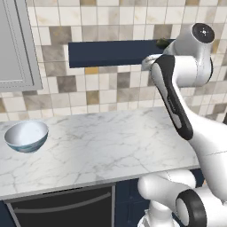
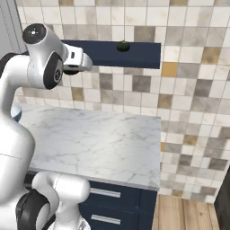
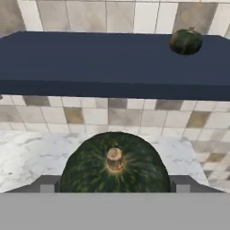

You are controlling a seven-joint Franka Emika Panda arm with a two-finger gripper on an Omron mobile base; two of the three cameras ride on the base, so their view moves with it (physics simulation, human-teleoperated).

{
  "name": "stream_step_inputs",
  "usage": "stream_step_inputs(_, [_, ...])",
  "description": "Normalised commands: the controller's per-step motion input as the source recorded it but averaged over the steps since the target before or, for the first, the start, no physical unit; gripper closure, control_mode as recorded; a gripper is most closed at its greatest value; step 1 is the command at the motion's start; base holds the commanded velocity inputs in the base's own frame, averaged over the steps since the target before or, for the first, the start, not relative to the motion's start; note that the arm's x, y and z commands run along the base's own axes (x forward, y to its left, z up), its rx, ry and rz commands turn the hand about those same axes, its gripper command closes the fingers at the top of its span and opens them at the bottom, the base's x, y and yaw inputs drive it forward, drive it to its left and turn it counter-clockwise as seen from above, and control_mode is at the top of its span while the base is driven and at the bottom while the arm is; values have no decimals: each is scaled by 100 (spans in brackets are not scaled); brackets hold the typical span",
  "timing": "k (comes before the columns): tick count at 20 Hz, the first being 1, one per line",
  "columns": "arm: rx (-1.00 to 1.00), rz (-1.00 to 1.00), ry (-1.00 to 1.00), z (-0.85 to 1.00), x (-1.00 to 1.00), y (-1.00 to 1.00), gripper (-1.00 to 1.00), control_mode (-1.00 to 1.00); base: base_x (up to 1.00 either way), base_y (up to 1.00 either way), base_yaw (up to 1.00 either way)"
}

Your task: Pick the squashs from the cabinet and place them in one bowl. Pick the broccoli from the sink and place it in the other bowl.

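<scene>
A: Left base view first. What do you see?
B: The white arm rises from five o'clock and reaches toward the dark navy cabinet at twelve o'clock. A dark squash sits on the shelf's right end, partly hidden by the arm's upper joint. A pale blue bowl stands at nine o'clock on the marble surface.

A: And the right base view?
B: The arm comes up from seven o'clock. Its hand is just in front of the cabinet's front edge at eleven o'clock, with something dark tucked under it. The shelf squash rests on top of the board at twelve o'clock, well apart from the hand.

A: Hand view: what are the fingers doing?
B: The fingers are spread wide around a second squash, one dark tip touching each flank, so they grip it. Its stem faces the camera at six o'clock. Beyond it lies the cabinet, with the other squash at one o'clock.
</scene>
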Motion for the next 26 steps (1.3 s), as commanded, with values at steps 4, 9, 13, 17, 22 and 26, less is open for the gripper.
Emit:
stream_step_inputs(4, [-9, 1, 38, -23, -25, 0, 100, -100, 0, 0, 0])
stream_step_inputs(9, [10, -2, 27, -18, -16, -1, 100, -100, 0, 0, 0])
stream_step_inputs(13, [3, -10, 20, -9, -41, 0, 100, -100, 0, 0, 0])
stream_step_inputs(17, [-6, -19, 16, -27, -47, -1, 100, -100, 0, 0, 0])
stream_step_inputs(22, [0, -9, 4, -34, -42, -1, 100, -100, 0, 0, 0])
stream_step_inputs(26, [0, -3, 0, -16, -70, 0, 100, -100, 0, 0, 0])
